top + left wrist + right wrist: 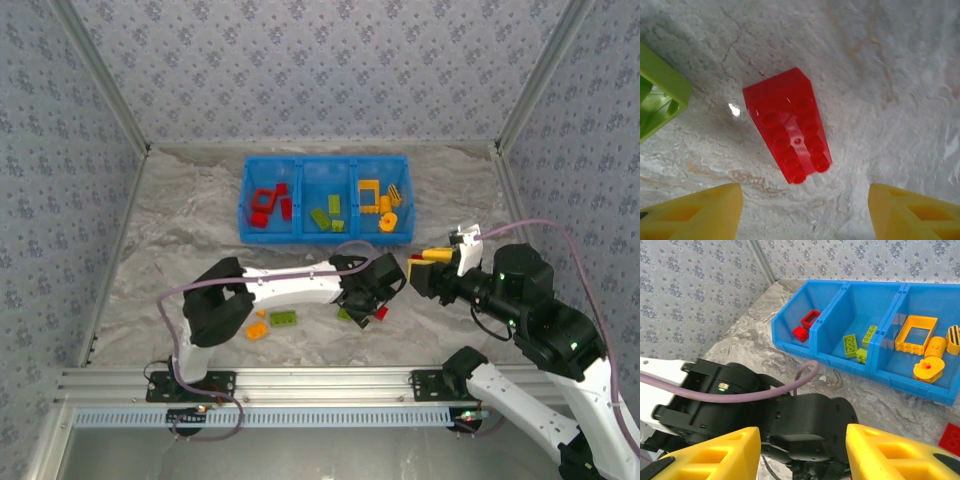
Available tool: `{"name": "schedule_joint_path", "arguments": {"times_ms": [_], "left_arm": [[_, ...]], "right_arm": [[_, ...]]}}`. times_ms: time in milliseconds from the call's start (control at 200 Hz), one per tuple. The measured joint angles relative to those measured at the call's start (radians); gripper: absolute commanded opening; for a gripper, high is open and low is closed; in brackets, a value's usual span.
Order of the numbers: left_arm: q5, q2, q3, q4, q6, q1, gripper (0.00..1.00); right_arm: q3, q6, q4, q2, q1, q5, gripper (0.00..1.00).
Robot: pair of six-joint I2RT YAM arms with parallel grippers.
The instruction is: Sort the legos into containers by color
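Observation:
A red wedge lego point(788, 125) lies studs-up on the marble table, just ahead of my left gripper point(805, 215), whose yellow fingers stand open and empty on either side below it. From above, that gripper point(372, 303) hovers over the red lego point(381, 313) and a lime green lego point(345, 314). A green frame point(660, 97) lies to its left. My right gripper point(420, 272) hangs open and empty beside the left wrist point(810, 430). The blue containers point(244, 205) hold red, green and yellow legos, one colour in each compartment.
A green brick point(283, 319) and two orange bricks point(256, 330) lie on the table near the left arm's elbow. The left arm point(290, 288) stretches across the table's front. Patterned walls close in the table on three sides.

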Motion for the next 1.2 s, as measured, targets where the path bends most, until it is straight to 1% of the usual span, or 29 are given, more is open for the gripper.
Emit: {"name": "schedule_joint_path", "arguments": {"times_ms": [100,235,330,495,555,580,705,794,859,939,1004,1104,1164,1199], "left_arm": [[0.003,0.048,0.027,-0.013,-0.039,0.0,0.64],[0.003,0.096,0.047,-0.023,-0.08,0.004,0.59],[0.01,0.11,0.063,-0.046,-0.1,0.011,0.52],[0.011,0.118,0.077,-0.058,-0.118,0.017,0.36],[0.01,0.119,0.081,-0.058,-0.121,0.019,0.33],[0.009,0.119,0.082,-0.056,-0.123,0.021,0.29],[-0.022,0.115,0.082,-0.055,-0.096,0.021,0.27],[-0.084,0.093,0.081,-0.076,-0.055,0.021,0.27],[-0.143,0.045,0.067,-0.099,-0.014,0.027,0.26],[-0.218,-0.059,0.042,-0.137,0.043,0.04,0.26],[-0.265,-0.162,0.026,-0.166,0.115,0.062,0.26],[-0.299,-0.302,0.014,-0.188,0.279,0.134,0.29],[-0.292,-0.363,0.004,-0.201,0.405,0.211,0.26],[-0.283,-0.39,-0.011,-0.202,0.472,0.262,0.26]], "right_arm": [[-0.011,0.001,0.002,-0.003,0.0,-0.01,0.51],[-0.022,0.003,0.002,-0.003,0.0,-0.017,0.51],[-0.023,0.004,0.004,-0.004,0.0,-0.018,0.51],[-0.032,0.005,0.011,-0.004,0.0,-0.018,0.5],[-0.037,0.007,0.012,-0.004,0.001,-0.018,0.5],[-0.039,0.007,0.012,-0.004,0.002,-0.018,0.5],[-0.04,0.007,0.014,-0.005,0.003,-0.023,0.5],[-0.039,0.007,0.014,-0.006,0.003,-0.029,0.5],[-0.039,0.007,0.015,-0.006,0.003,-0.034,0.5],[-0.04,0.006,0.024,-0.005,0.003,-0.05,0.51],[-0.044,0.002,0.045,0.0,0.003,-0.069,0.51],[-0.08,-0.001,0.125,0.021,0.027,-0.099,0.52],[-0.121,-0.008,0.202,0.048,0.09,-0.092,0.53],[-0.142,-0.022,0.252,0.076,0.158,-0.068,0.53]]}}
